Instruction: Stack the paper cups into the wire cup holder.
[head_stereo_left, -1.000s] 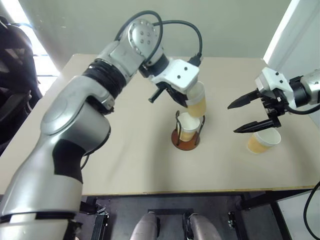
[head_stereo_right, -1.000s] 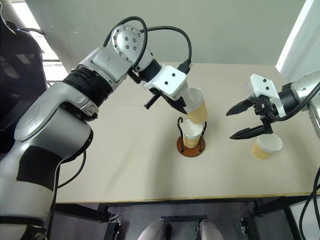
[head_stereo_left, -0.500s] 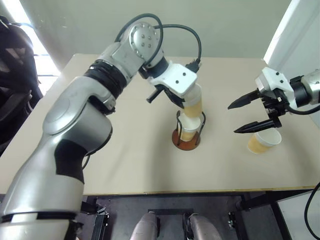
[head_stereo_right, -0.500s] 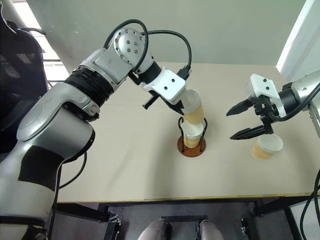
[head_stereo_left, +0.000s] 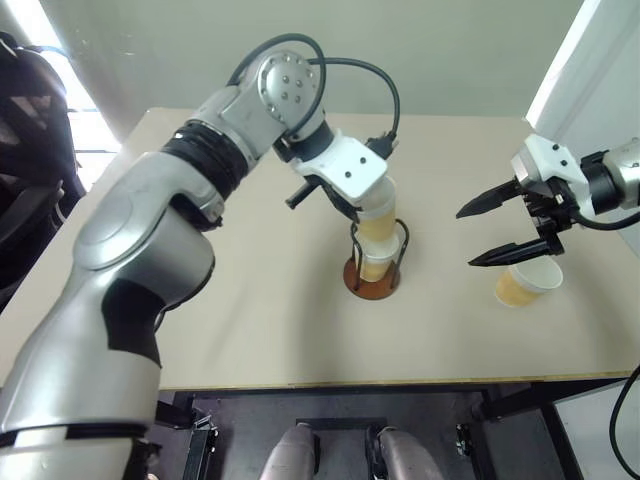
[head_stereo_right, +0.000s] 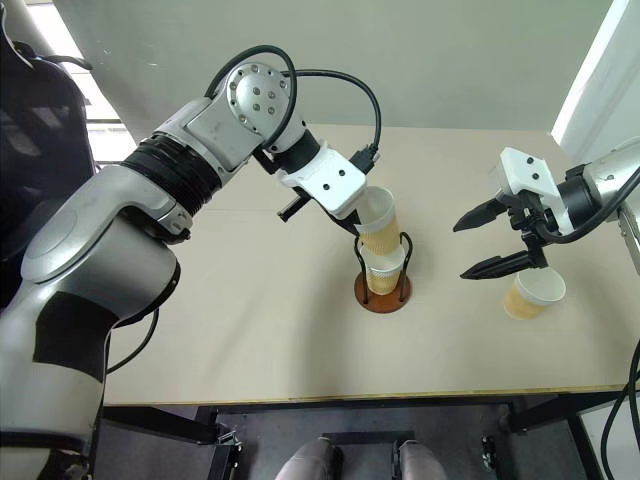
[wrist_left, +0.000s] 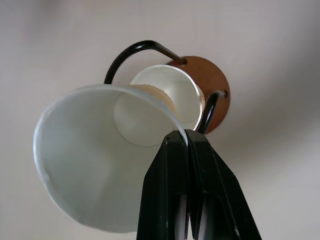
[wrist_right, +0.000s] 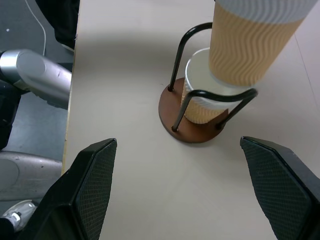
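Two cups (head_stereo_right: 381, 252) nesting in wire holder (head_stereo_right: 382, 291)

Non-task items: work surface and surroundings

A rectangular table (head_stereo_left: 250, 330) with a plain, pale beige top occupies the centre of the scene. A grey-green wall (head_stereo_left: 450, 50) stands behind its far edge. A white vertical panel (head_stereo_left: 580, 50) rises at the far right corner. On the left, a dark chair-like object (head_stereo_left: 25, 150) stands beside the table, in front of a bright window (head_stereo_left: 70, 110). Below the near edge, a black frame (head_stereo_left: 500, 410) with casters (head_stereo_right: 492, 448) stands on a dark floor (head_stereo_right: 180, 450).
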